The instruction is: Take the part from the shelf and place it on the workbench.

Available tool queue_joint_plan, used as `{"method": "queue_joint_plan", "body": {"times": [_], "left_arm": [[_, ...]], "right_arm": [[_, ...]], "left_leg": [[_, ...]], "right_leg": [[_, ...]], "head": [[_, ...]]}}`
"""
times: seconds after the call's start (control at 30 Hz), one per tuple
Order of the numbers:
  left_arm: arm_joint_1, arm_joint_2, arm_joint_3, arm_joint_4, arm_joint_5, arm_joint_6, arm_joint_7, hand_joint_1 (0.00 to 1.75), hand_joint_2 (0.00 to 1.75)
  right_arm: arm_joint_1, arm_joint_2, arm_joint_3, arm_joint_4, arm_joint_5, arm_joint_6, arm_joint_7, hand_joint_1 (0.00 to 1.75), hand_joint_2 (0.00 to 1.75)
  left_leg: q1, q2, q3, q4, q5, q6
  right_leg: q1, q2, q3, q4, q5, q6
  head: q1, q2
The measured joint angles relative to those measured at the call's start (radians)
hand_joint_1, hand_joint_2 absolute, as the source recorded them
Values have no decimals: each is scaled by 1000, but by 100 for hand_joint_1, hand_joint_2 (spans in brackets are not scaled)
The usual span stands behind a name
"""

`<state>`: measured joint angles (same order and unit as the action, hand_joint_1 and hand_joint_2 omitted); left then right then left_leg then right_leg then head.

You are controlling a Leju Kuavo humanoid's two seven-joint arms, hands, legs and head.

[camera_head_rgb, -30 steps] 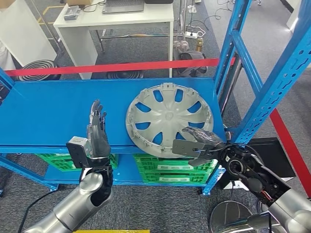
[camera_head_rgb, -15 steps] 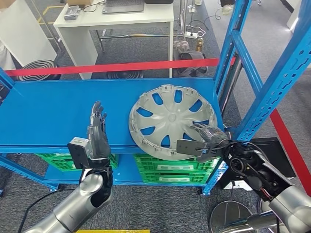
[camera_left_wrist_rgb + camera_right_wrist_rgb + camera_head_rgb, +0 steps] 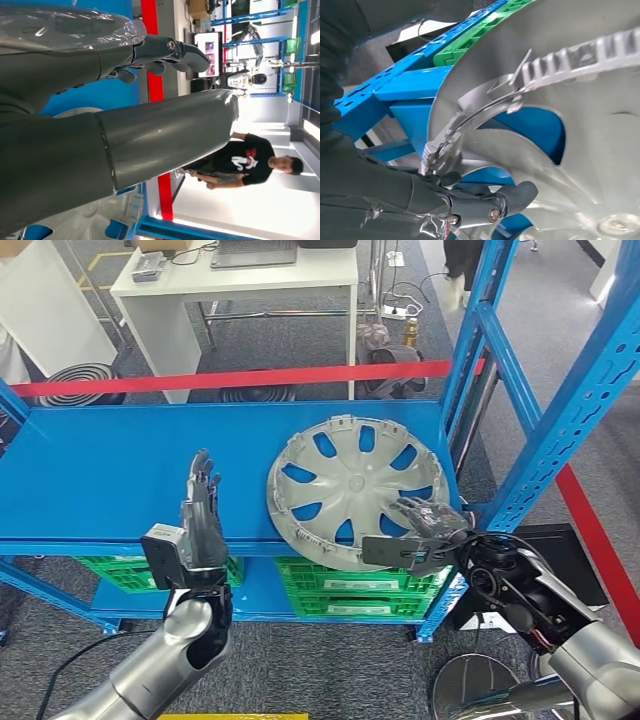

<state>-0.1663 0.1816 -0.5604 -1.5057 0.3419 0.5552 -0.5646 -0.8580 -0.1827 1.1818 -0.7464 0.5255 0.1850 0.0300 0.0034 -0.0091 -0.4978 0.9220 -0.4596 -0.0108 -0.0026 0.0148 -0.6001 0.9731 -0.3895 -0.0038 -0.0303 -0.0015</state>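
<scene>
One silver hubcap (image 3: pixel 353 485) lies on the blue shelf (image 3: pixel 98 475), its near edge jutting over the front lip. The right hand (image 3: pixel 423 525) grips that near rim, fingers over the top. The left hand (image 3: pixel 200 520) stands upright beside it, fingers straight and apart, holding nothing. Green crates (image 3: pixel 332 585) sit below. Behind run a red tape line (image 3: pixel 226 378) and a white table (image 3: pixel 241 280). A blue upright post (image 3: pixel 543 440) stands close by the right arm.
</scene>
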Motion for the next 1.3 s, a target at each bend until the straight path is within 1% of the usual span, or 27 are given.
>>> {"method": "queue_joint_plan", "body": {"times": [0.3,0.87,1.17,1.3], "left_arm": [[5,2,0,-8,-6,12,9,0,0],[3,3,0,-9,1,4,8,0,0],[-12,3,0,-8,13,-15,-3,0,0],[-16,2,0,-8,14,-17,-5,0,0]], "right_arm": [[3,25,2,6,-22,35,-44,0,175],[6,42,21,-5,-85,69,-58,0,175],[14,45,28,-12,-161,78,-62,0,175],[15,45,28,-12,-173,78,-62,0,175]], "left_leg": [[0,0,1,0,0,0],[0,0,3,0,0,0],[0,1,6,0,0,0],[0,1,7,0,0,0]], "right_leg": [[0,0,0,0,0,0],[0,0,3,0,0,0],[0,1,6,-1,0,0],[0,1,6,-1,0,0]], "head": [[0,0],[0,0],[0,0],[0,0]]}}
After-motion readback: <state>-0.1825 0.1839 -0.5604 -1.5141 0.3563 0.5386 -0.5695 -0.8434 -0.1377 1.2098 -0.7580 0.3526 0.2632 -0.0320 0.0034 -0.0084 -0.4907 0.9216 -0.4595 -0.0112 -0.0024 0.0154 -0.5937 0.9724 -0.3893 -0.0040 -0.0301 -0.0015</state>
